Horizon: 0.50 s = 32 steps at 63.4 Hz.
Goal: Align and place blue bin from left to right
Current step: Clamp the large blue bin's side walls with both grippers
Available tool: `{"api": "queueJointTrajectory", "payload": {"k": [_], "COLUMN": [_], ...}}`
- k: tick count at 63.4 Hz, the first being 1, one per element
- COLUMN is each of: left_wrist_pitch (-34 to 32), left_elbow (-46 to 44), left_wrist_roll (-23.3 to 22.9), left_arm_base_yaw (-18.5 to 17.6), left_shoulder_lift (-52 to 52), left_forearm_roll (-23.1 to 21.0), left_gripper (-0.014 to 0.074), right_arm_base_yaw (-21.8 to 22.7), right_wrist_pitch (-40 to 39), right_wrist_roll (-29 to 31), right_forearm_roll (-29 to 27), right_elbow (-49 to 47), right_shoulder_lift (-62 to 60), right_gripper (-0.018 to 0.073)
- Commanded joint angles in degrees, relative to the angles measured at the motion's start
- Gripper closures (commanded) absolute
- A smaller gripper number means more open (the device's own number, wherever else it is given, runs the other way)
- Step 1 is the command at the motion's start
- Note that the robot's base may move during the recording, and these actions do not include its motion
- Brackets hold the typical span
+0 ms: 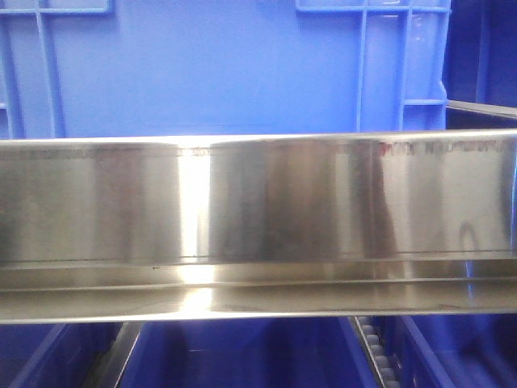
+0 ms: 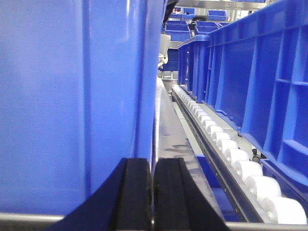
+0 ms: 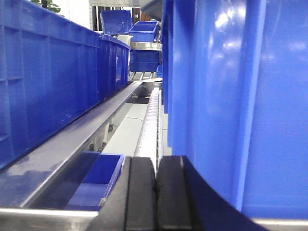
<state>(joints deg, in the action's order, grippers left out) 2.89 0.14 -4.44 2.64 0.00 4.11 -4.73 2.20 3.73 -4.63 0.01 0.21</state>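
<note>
The blue bin fills the upper part of the front view, standing behind a steel rail; its smooth wall has raised ribs near the right corner. In the left wrist view its wall rises close on the left of my left gripper, whose black fingers are shut together with nothing between them. Seen from the right wrist, the bin stands close on the right of my right gripper, which is also shut and empty. Whether either gripper touches the bin's wall does not show.
A shiny steel rail crosses the front view. White roller tracks run away from the grippers. Other blue crates line the neighbouring lanes. A small blue tub lies below the shelf.
</note>
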Motion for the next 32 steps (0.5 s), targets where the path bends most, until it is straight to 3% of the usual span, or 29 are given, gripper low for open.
{"api": "queueJointTrajectory", "payload": {"k": [1,32], "left_wrist_pitch": [-1.0,-3.8], "left_elbow": [-0.1,-0.1], "left_wrist_roll": [0.2,0.2], "left_arm_base_yaw": [0.1,0.1], "left_shoulder_lift": [0.0,0.0], "left_forearm_roll": [-0.3,-0.3], "left_gripper": [0.0582,0.0582], "right_arm_base_yaw": [0.3,0.3], "right_wrist_pitch": [-1.2,-1.2], "right_wrist_roll": [0.0,0.0], "right_forearm_roll": [-0.3,-0.3], "right_elbow": [0.0,0.0], "right_shoulder_lift": [-0.2,-0.2], "right_gripper": [0.0638,0.0638]}}
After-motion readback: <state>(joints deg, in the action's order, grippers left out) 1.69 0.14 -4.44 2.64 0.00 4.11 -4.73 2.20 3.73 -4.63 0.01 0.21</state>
